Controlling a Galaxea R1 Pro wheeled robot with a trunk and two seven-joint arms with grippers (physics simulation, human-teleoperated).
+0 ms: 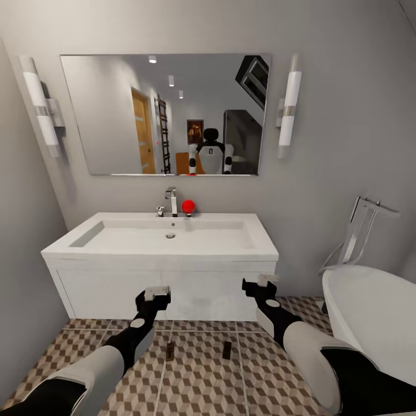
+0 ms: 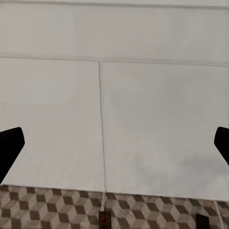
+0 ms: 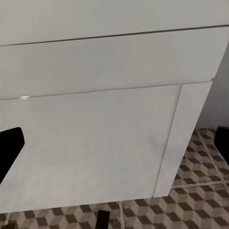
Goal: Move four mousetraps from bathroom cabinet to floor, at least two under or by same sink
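We face a white sink (image 1: 162,245) under a mirror (image 1: 164,112). 2 mousetraps (image 1: 170,350) lie on the tiled floor (image 1: 202,375) just before it, well apart. Our left gripper (image 1: 156,293) and right gripper (image 1: 261,284) hover released, holding nothing.

Sink front (image 1: 190,292) blocks — floor (image 1: 202,375) open.
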